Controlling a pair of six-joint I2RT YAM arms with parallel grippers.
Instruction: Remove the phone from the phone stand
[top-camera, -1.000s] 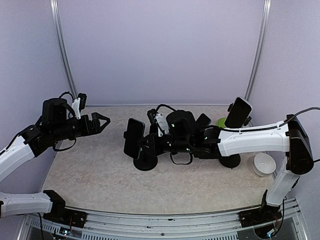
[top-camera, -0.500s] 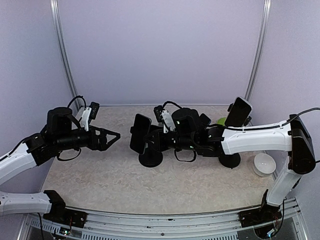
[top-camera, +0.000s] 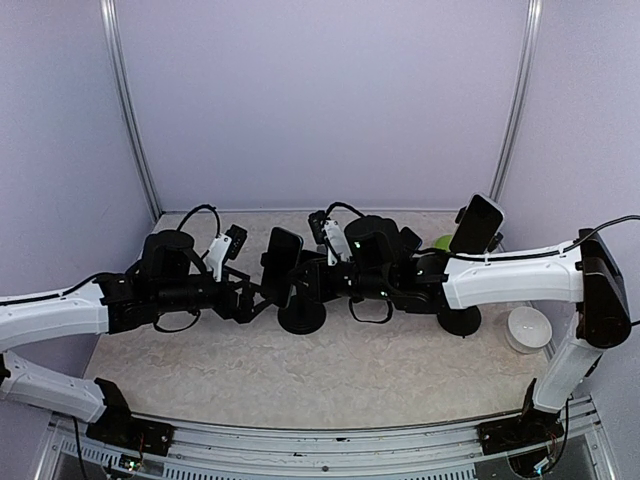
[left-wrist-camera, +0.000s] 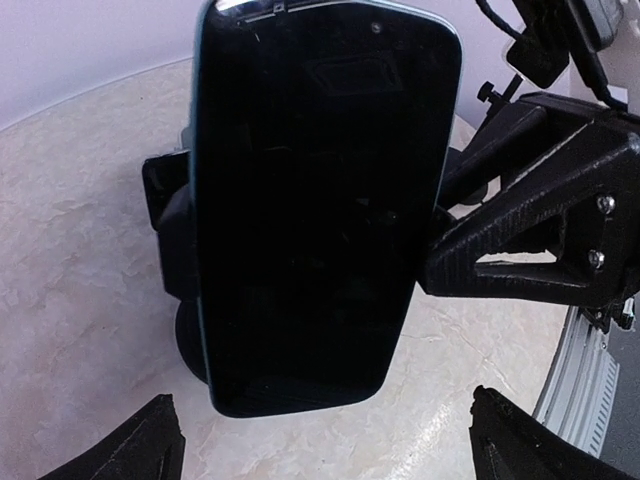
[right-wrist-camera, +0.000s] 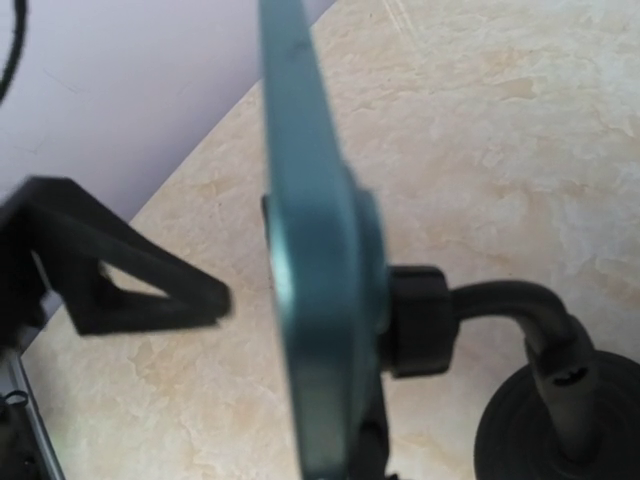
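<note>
- The phone is seated in the cradle of the phone stand, upright with a slight tilt. Its dark screen faces the left arm.
- The stand's round base rests on the table, near the middle and between the two arms.
- The right wrist view shows the phone edge-on. The cradle is pressed against its back, and a curved neck runs from the cradle down to the base.
- The left gripper has its jaws spread wide. The fingertips sit at the two lower corners of the left wrist view, wider apart than the phone. They are just in front of the screen and apart from it.
- The right gripper has its jaws drawn narrow. They reach in from behind the phone at its right edge, and they appear clamped on the stand's cradle rather than on the phone itself.
- A second stand is at the right rear of the table. It holds a second phone upright and well clear of both grippers.
- A white bowl sits near the right edge of the table. Its contents cannot be made out from the top view.
- A green object is partly hidden behind the right arm. Its type cannot be determined.
</note>
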